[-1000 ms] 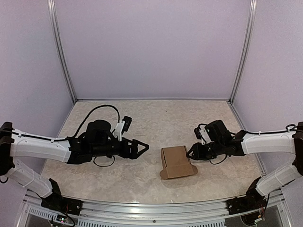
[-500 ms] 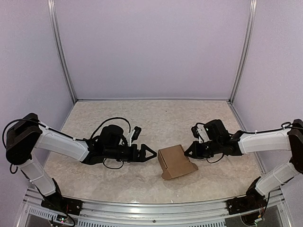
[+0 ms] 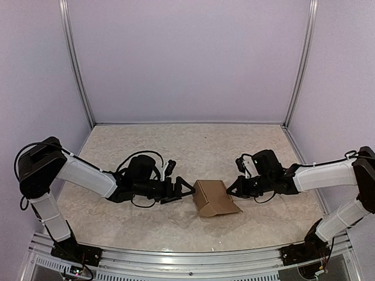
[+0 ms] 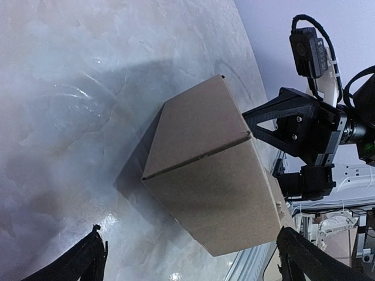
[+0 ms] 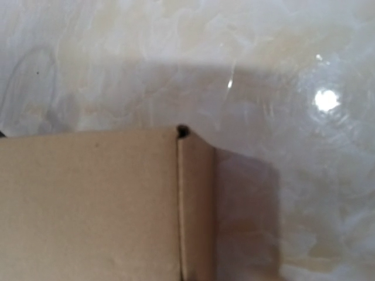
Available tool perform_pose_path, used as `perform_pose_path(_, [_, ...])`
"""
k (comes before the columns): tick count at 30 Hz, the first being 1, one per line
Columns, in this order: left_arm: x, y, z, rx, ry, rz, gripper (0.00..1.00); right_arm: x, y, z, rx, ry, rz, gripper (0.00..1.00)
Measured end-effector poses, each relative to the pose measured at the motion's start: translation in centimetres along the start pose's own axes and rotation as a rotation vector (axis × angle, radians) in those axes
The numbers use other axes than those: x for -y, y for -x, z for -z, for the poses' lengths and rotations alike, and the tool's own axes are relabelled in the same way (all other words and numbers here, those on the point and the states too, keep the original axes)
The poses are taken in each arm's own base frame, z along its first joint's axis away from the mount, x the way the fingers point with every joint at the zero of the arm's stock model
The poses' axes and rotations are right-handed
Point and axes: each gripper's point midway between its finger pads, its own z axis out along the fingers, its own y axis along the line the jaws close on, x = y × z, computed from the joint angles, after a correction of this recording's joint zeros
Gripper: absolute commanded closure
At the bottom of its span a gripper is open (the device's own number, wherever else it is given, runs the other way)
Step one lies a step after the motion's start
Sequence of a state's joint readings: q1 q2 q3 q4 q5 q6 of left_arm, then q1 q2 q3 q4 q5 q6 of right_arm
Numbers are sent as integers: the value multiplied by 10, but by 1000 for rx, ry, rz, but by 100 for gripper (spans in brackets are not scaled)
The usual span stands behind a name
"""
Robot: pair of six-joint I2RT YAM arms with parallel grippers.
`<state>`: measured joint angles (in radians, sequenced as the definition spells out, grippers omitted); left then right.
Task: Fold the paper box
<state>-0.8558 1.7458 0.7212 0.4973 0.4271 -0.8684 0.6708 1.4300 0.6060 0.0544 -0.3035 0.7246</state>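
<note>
Brown paper box (image 3: 214, 198) between wide-open left gripper (image 3: 187, 190) and clenched right gripper (image 3: 230, 191) (both just beside it)

Pale marbled bench (image 3: 205, 146), glossy with light glare, brown paper box (image 3: 214, 198) folded into a block resting near its front middle

Tabletop (image 5: 325, 99) glare, soft paper box (image 5: 88, 205) shadow
</note>
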Motion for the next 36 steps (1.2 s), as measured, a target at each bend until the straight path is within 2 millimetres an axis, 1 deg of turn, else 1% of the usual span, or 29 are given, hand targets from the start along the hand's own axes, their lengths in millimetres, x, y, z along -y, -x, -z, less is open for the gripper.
perform_pose_path(11, [24,10,-7,11,-162,122,1,-4,2,-1,23,17,-14,100])
perform_pose_path(13, [23,9,-9,4,-170,151,1,-5,4,-1,29,19,-14,100])
perform_pose_path(18, [10,2,-17,-26,-153,221,1,-11,4,-2,38,30,-9,100])
perform_pose_path(21, [8,1,-18,-32,-149,245,1,-13,3,-3,40,31,-7,100])
perform_pose_path(26, [16,5,-20,-32,-179,258,1,-12,-3,-9,26,19,-3,100])
perform_pose_path(30, [22,9,-20,-32,-200,262,1,-17,-2,-11,33,22,8,100])
perform_pose_path(36, [21,8,-20,-34,-201,278,1,-22,-4,-15,35,22,22,100])
